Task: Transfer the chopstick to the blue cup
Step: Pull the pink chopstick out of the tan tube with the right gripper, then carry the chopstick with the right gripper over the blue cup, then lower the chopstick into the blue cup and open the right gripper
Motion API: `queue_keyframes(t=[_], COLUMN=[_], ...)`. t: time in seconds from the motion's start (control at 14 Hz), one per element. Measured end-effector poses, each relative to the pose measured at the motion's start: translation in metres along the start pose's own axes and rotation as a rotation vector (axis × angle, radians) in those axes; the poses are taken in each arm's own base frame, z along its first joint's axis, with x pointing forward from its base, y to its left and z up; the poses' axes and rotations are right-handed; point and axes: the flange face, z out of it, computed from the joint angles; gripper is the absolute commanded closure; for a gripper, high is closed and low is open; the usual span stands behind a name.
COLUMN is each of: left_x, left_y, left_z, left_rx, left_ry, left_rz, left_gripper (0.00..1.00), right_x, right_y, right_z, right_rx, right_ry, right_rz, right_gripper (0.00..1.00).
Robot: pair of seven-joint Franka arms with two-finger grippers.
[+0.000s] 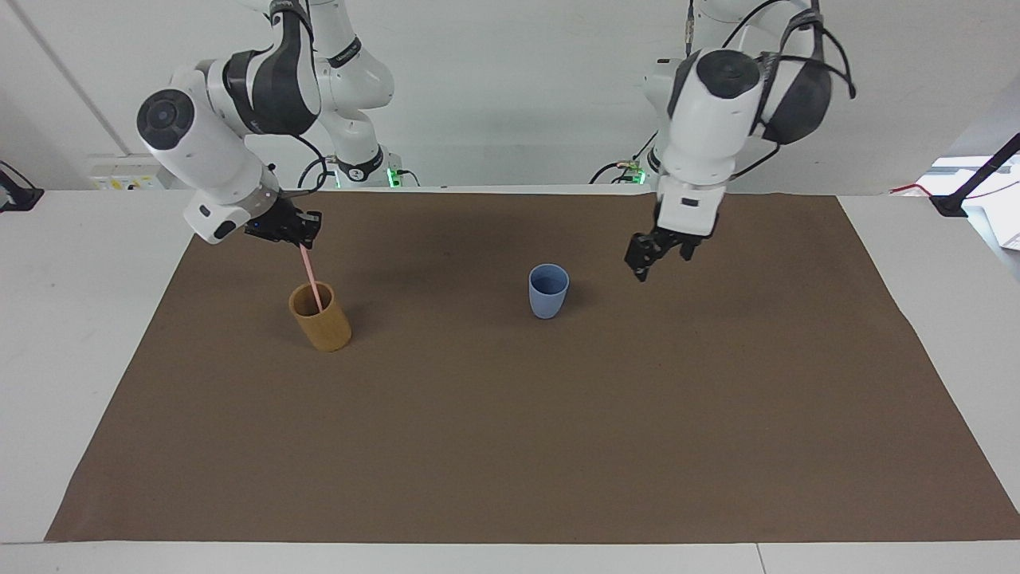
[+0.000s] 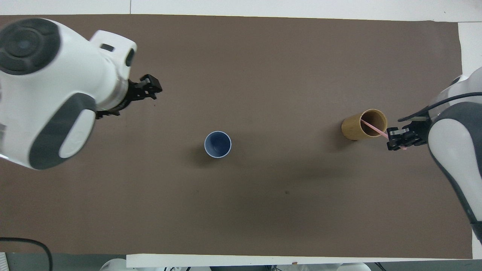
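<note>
The blue cup (image 1: 548,293) (image 2: 217,144) stands upright on the brown mat, with nothing touching it. My left gripper (image 1: 661,259) (image 2: 152,87) hangs open in the air over the mat, beside the cup toward the left arm's end of the table. The pale pink chopstick (image 1: 311,279) (image 2: 374,128) leans out of the tan wooden cup (image 1: 323,323) (image 2: 354,130), its lower part hidden inside. My right gripper (image 1: 301,239) (image 2: 395,139) is shut on the chopstick's top end, just above that cup's rim.
The brown mat (image 1: 558,438) covers most of the white table. The two cups stand apart on the half of it nearer the robots. A black clamp sits at each end of the table near the wall.
</note>
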Motion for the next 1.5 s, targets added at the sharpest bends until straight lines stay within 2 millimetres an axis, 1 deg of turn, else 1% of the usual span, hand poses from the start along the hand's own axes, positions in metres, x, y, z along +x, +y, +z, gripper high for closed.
queue_keyframes(t=[0.14,0.21,0.29,0.36,0.43,0.5,0.64,0.71,0.86,0.93,1.0,1.07,1.14,1.21,1.36,1.5], left_x=[0.031,0.044,0.055,0.062,0.063,0.063,0.061,0.061,0.061,0.061,0.061,0.061,0.061,0.061,0.061,0.061], left_y=[-0.068,-0.097,-0.119,-0.132,-0.135,-0.133,-0.126,-0.124,-0.125,-0.125,-0.125,-0.125,-0.125,-0.125,-0.125,-0.125], left_z=[-0.022,-0.031,-0.039,-0.044,-0.045,-0.043,-0.039,-0.037,-0.036,-0.036,-0.036,-0.036,-0.036,-0.036,-0.036,-0.036], left_rx=[0.013,0.015,0.013,0.011,0.011,0.011,0.014,0.016,0.016,0.016,0.017,0.017,0.017,0.017,0.017,0.017], left_ry=[-0.011,-0.013,-0.004,0.006,0.007,0.005,-0.007,-0.012,-0.014,-0.014,-0.014,-0.014,-0.014,-0.014,-0.014,-0.014], left_rz=[0.110,0.160,0.194,0.216,0.227,0.234,0.247,0.249,0.249,0.248,0.248,0.248,0.248,0.248,0.248,0.248], left_gripper=[0.01,0.01,0.01,0.01,0.01,0.01,0.01,0.00,0.01,0.01,0.00,0.00,0.01,0.01,0.00,0.01], right_x=[-0.018,-0.027,-0.034,-0.038,-0.038,-0.038,-0.039,-0.043,-0.053,-0.058,-0.063,-0.065,-0.066,-0.065,-0.059,-0.056], right_y=[-0.004,-0.009,-0.022,-0.045,-0.074,-0.111,-0.199,-0.240,-0.309,-0.340,-0.363,-0.379,-0.391,-0.396,-0.397,-0.394], right_z=[-0.055,-0.078,-0.095,-0.106,-0.109,-0.108,-0.099,-0.092,-0.076,-0.067,-0.057,-0.046,-0.033,-0.019,0.004,0.017], right_rx=[-0.009,-0.003,0.017,0.041,0.057,0.077,0.153,0.187,0.224,0.244,0.262,0.275,0.281,0.279,0.268,0.260], right_ry=[0.002,0.008,0.014,0.019,0.020,0.018,0.029,0.032,0.046,0.052,0.053,0.055,0.056,0.053,0.042,0.021], right_rz=[-0.009,-0.018,-0.044,-0.055,-0.038,-0.009,0.059,0.093,0.153,0.176,0.187,0.196,0.202,0.209,0.223,0.237], right_gripper=[1.00,1.00,1.00,1.00,1.00,1.00,1.00,1.00,1.00,1.00,1.00,1.00,1.00,1.00,1.00,0.99])
